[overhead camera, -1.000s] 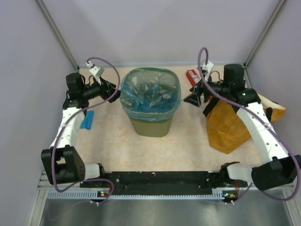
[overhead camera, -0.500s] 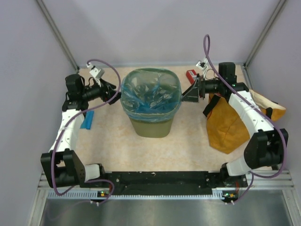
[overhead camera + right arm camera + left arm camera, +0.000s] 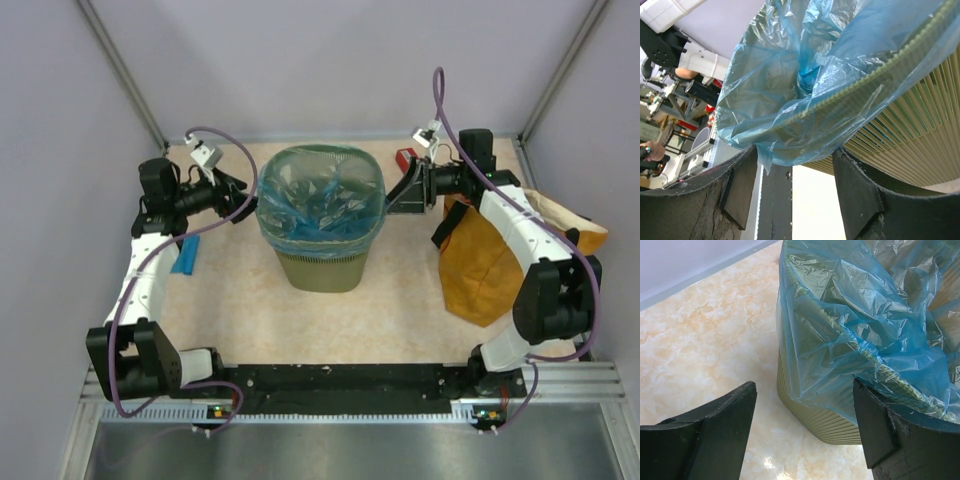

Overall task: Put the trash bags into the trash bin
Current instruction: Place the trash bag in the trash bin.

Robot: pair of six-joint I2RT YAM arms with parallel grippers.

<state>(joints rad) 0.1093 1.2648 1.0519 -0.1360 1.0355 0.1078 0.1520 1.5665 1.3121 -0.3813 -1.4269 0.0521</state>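
Top view, read from left to right, with clock directions taken from the trash bin.

**(a)** A small flat folded trash bag (image 3: pixel 186 254), light blue, lies on the worktop (image 3: pixel 250 310) at about 9 o'clock, well apart from the bin and beside the left arm.

**(b)** The left tool (image 3: pixel 234 187) stands at about 10 o'clock, near the bin's rim. In the left wrist view it (image 3: pixel 804 390) is released: the jaws are spread wide, with nothing between them, and face the bin's side.

**(c)** The trash bin (image 3: pixel 320 270), an olive-green mesh basket, stands upright mid-worktop. A big crinkly translucent blue trash bag (image 3: pixel 320 205) lines it; its mouth is folded out over the rim, and the film hangs partway down the outer wall.

**(d)** The right tool (image 3: pixel 404 196) stands at about 2 o'clock, just beside the rim. In the right wrist view it (image 3: pixel 795 165) is released: the jaws stand apart on either side of the bag's overhanging hem (image 3: pixel 790 125). Whether the film touches a finger cannot be told.

**(e)** A flat red box (image 3: pixel 406 158) lies at about 1 o'clock, behind the right tool.

**(f)** A mustard-orange sack (image 3: pixel 485 265) lies at about 3 o'clock under the right arm.
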